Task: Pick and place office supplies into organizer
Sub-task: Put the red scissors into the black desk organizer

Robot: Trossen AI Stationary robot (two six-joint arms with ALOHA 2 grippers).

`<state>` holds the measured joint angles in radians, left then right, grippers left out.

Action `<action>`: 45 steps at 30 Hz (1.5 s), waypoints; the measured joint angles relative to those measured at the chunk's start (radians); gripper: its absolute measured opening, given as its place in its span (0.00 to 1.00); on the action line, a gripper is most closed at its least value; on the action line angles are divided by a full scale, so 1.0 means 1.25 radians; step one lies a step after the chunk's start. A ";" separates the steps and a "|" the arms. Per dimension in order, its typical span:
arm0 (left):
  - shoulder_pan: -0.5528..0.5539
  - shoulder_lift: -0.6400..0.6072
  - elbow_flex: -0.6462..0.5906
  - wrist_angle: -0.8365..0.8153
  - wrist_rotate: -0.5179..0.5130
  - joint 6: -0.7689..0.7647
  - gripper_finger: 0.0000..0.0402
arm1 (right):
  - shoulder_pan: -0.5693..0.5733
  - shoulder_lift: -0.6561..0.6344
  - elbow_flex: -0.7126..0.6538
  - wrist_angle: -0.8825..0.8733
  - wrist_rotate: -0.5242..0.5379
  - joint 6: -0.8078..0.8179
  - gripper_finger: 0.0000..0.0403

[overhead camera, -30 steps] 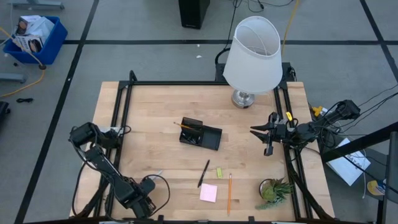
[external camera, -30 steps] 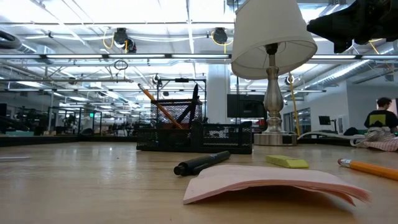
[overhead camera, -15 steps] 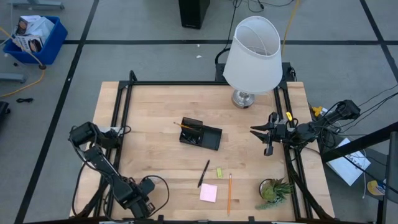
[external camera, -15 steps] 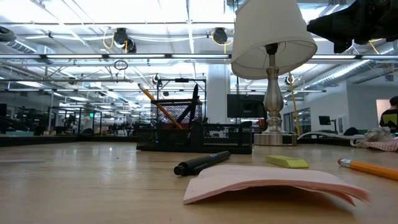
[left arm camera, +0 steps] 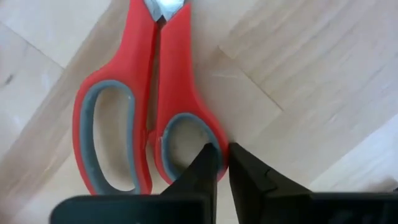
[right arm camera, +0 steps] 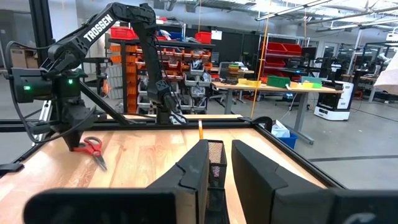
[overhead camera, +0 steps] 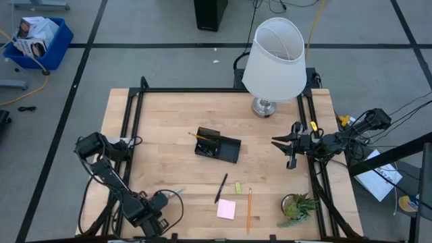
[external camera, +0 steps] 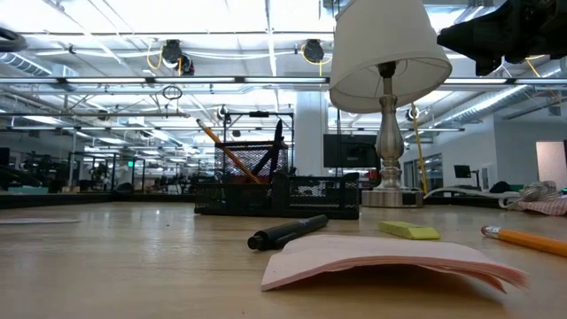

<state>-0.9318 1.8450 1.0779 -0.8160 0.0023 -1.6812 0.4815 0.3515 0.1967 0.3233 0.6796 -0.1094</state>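
Observation:
Red-handled scissors [left arm camera: 146,106] lie flat on the wood near the table's front left corner. My left gripper [left arm camera: 222,163] stands over their handles, shut on one loop; the right wrist view shows them too [right arm camera: 91,149]. My right gripper [overhead camera: 290,146] hovers at the table's right side, slightly open, holding nothing. The black organizer [overhead camera: 217,146] sits mid-table with an orange pencil [overhead camera: 196,136] leaning in it. In front of it lie a black pen [overhead camera: 221,188], a yellow-green eraser [overhead camera: 237,187], a pink sticky-note pad [overhead camera: 227,209] and another pencil [overhead camera: 249,210]. My left gripper pinches the rim of the scissors' smaller finger loop [left arm camera: 222,142]. One finger [left arm camera: 205,163] is inside the loop and the other [left arm camera: 244,169] is outside it. The fingers come from above, pointing down. The scissors lie flat on the table.
A white-shaded lamp [overhead camera: 273,61] stands at the far edge, right of centre. A small green potted plant [overhead camera: 297,207] sits at the front right corner. Black rails [overhead camera: 132,128] run along the table's left and right sides.
My left arm's wrist has crept a little toward the table's far edge. A person far off in the room has gone out of the low view. The scissors have shifted a little to the right; nothing else on the table has moved.

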 joint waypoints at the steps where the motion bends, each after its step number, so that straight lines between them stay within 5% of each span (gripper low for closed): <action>1: 0.000 0.000 0.000 -0.003 -0.005 0.004 0.04 | 0.000 0.000 0.000 0.000 0.000 0.000 0.16; 22: 0.089 -0.140 -0.005 -0.343 -0.086 0.041 0.06 | 0.000 0.000 0.000 0.000 0.000 0.000 0.16; 33: 0.249 -0.246 -0.003 -0.419 -0.170 0.228 0.03 | 0.000 0.000 0.000 0.000 0.000 0.000 0.16; 45: 0.437 -0.287 0.089 -0.484 -0.157 0.470 0.05 | 0.000 0.000 0.000 0.000 0.000 0.000 0.16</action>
<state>-0.3852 1.4864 1.1895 -1.4210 -0.1938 -1.0940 0.4814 0.3515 0.1967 0.3233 0.6796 -0.1093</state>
